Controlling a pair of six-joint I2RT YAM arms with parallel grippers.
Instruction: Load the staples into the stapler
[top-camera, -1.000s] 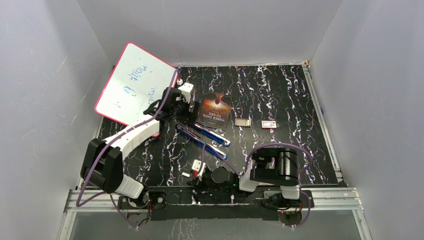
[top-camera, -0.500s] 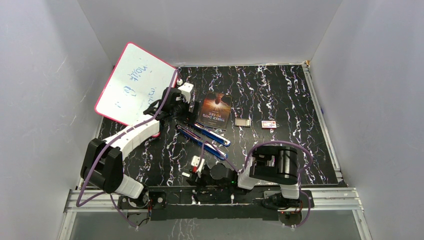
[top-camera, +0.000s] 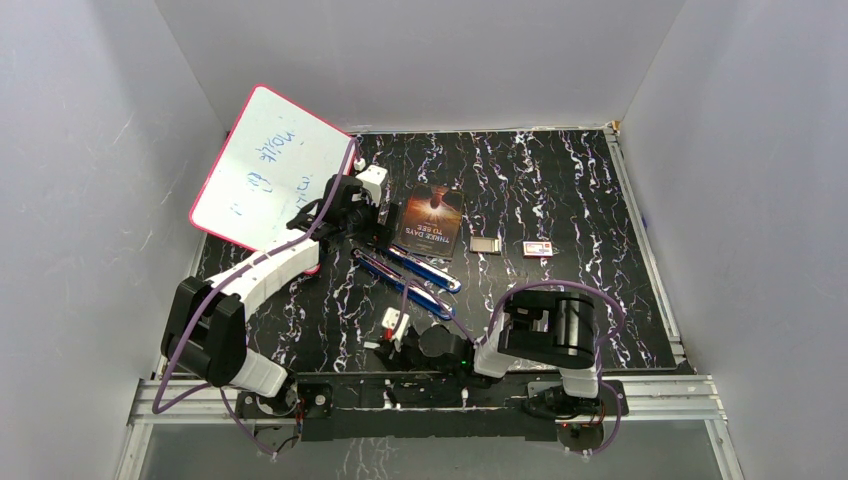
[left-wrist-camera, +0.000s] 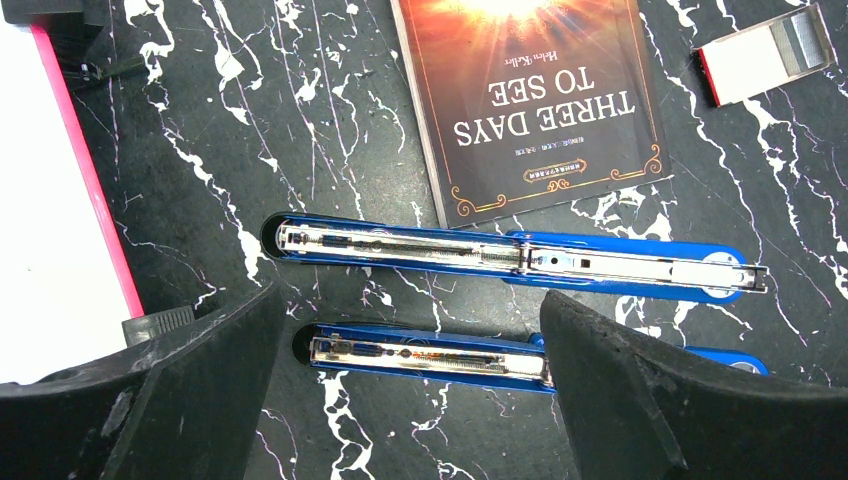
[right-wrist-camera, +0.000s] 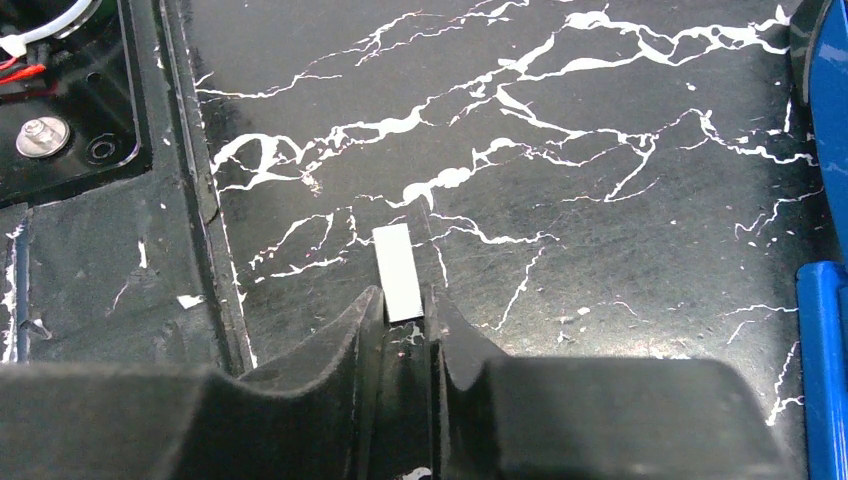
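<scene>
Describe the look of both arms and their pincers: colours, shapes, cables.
Both arms share one build: the left arm and right arm have white shells between bulky black joints, each trailed by a looping purple cable. The left pincer and right pincer have broad, matte black, wedge-shaped fingers with a rough surface.

- Black table top veined in white (top-camera: 560, 190): all the items below are laid on it.
- Rectangular whiteboard with a pink frame (top-camera: 268, 170): faint blue writing is seen on it, and it is propped at a tilt at the far-left corner.
- Dark paperback book with a glowing cover (top-camera: 431, 220): the title "THREE DAYS TO SEE" is printed on it, and it is laid flat near the middle.
- Small flat white tray with a red end (top-camera: 486, 244): it is placed near the book's right side.
- Small red-and-white box (top-camera: 538, 249): it is set near the tray's right side, apart from it.
- Plain grey wall panels (top-camera: 420, 60): the table is enclosed by them on three sides.
</scene>
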